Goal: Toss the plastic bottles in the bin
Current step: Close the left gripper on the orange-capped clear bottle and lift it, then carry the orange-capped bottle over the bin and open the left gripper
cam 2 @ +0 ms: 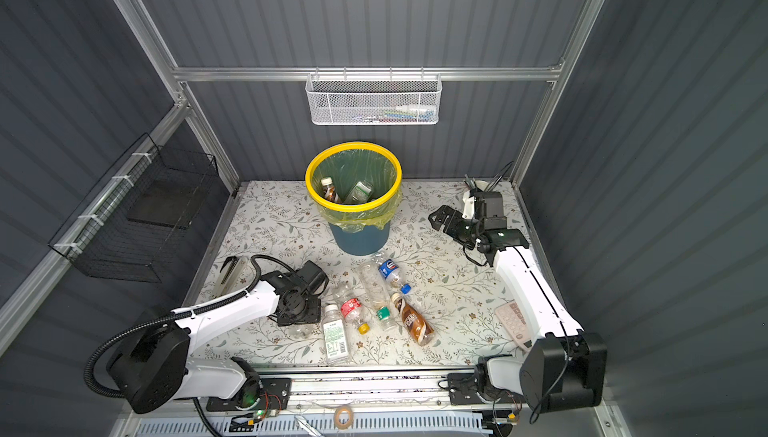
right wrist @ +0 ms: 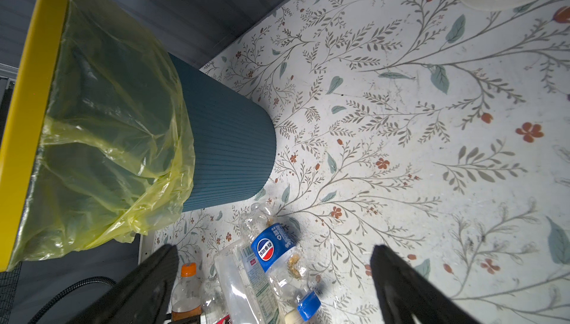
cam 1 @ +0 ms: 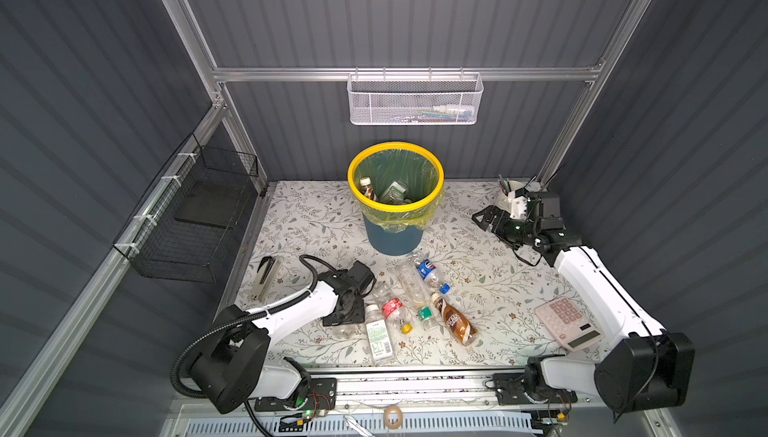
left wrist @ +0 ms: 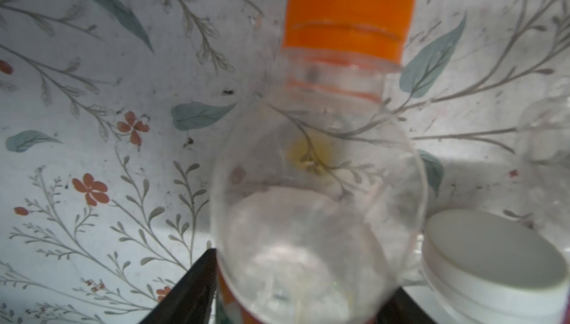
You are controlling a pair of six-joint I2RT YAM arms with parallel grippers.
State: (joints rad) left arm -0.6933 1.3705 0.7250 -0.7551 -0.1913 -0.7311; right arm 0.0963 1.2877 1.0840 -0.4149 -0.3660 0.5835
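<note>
Floral-print bench (cam 1: 490,277) inside grey ribbed walls, and straight to the action. Bin (cam 1: 392,243) upright at the back middle, yellow rim up, liner bag draped over the edge; already inside, a white-capped brown bottle (cam 1: 366,188) and a green bottle (cam 1: 393,192). Down low on the left, left jaws pressed against both sides of a clear orange-capped bottle (left wrist: 317,190), pinching its body (cap pointing away from the wrist camera). Cannot tell whether lifted clear of the bench or resting on it. Just beside it, a white-labelled bottle (cam 1: 379,337), white cap close to the pinched one. Then the rest of the scatter in front of the bin: red-labelled bottle (cam 1: 392,309) with yellow cap, long clear bottle (cam 1: 411,287) with green cap, blue-labelled bottle (cam 1: 428,269) nearest the bin, brown coffee bottle (cam 1: 456,322), all lying flat. Over on the right, right jaws spread wide with nothing between, hovering off the bin's right side, well apart from every bottle. Pink calculator (cam 1: 567,323) on the bench, front right, tucked beside the right arm (cam 1: 598,289).
</note>
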